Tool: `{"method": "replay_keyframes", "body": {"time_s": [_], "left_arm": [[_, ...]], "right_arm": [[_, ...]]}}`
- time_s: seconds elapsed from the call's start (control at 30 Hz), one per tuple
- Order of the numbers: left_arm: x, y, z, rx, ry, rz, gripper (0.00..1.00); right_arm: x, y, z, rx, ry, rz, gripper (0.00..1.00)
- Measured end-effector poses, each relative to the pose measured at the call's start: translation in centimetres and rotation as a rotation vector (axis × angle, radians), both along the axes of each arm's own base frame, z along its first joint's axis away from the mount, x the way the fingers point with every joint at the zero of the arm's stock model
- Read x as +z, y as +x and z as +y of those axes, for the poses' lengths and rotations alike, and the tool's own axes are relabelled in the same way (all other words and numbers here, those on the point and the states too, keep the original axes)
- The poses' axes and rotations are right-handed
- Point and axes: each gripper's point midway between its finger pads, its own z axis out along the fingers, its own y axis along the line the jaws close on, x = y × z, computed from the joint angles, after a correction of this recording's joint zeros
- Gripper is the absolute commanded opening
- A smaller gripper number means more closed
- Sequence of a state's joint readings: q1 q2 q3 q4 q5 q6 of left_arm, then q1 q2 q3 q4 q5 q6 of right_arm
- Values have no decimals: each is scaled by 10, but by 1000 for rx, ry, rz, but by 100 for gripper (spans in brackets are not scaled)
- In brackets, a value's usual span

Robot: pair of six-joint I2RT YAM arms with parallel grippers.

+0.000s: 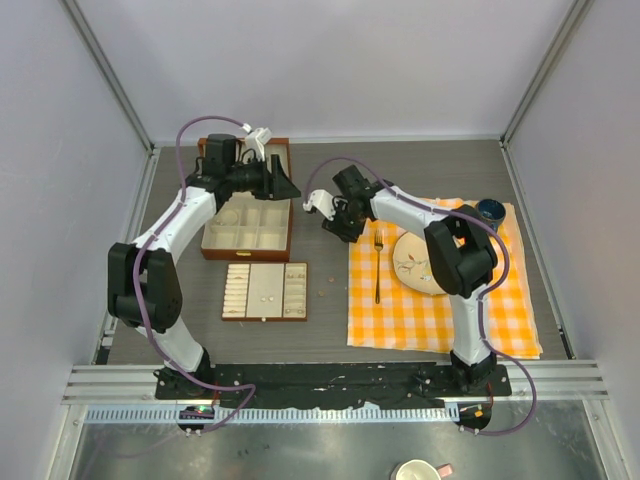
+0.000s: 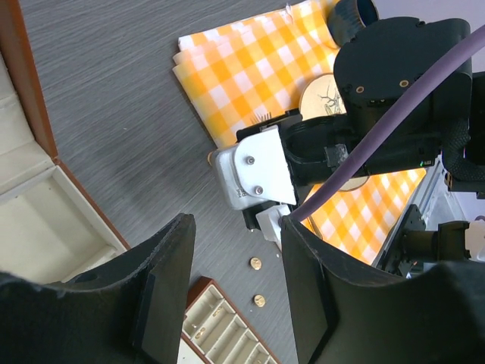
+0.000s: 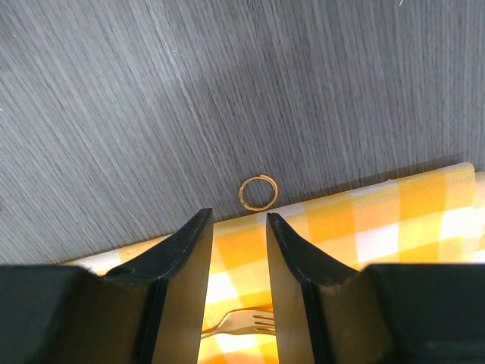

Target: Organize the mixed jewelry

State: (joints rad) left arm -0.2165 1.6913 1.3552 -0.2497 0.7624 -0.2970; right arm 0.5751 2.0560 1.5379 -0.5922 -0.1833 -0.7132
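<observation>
A thin gold ring (image 3: 258, 192) lies on the grey table right at the edge of the checked cloth (image 3: 424, 220), just beyond my right gripper's (image 3: 239, 218) open, empty fingers. That gripper (image 1: 330, 222) hovers at the cloth's upper left corner. Two tiny gold studs (image 2: 256, 263) (image 2: 259, 300) lie on the table beside the flat compartment tray (image 2: 227, 334), seen between the spread fingers of my left gripper (image 2: 236, 224). It is open and holds nothing. In the top view the left gripper (image 1: 283, 184) hangs by the right side of the deep wooden box (image 1: 248, 215).
The flat tray (image 1: 265, 291) lies in front of the box. On the orange checked cloth (image 1: 440, 300) are a gold fork (image 1: 378, 265), a round plate (image 1: 420, 262) and a dark blue cup (image 1: 491, 211). The right gripper's white body (image 2: 258, 171) is close ahead of the left fingers.
</observation>
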Motion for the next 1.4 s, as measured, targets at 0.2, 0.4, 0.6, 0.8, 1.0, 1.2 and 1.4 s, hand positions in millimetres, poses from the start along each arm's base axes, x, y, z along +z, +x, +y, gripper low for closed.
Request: {"method": "replay_keyframes", "body": {"time_s": [0.2, 0.4, 0.6, 0.8, 1.0, 1.2, 1.4], "left_arm": [[-1, 1, 3, 0, 7, -4, 53], [-2, 1, 5, 2, 10, -3, 54], [-4, 1, 7, 6, 12, 4, 54], [-9, 3, 9, 8, 15, 16, 54], [-11, 3, 10, 7, 15, 23, 54], [-11, 3, 12, 11, 15, 24, 54], [-13, 4, 13, 12, 14, 33, 54]], "right_arm": [[-2, 2, -1, 34, -16, 6, 39], [-5, -1, -1, 58, -24, 22, 39], [-5, 1, 1, 72, -29, 26, 38], [-7, 5, 4, 82, -31, 30, 37], [-13, 6, 4, 92, -40, 40, 36], [-13, 7, 5, 96, -41, 37, 35], [-14, 8, 5, 102, -47, 45, 34]]}}
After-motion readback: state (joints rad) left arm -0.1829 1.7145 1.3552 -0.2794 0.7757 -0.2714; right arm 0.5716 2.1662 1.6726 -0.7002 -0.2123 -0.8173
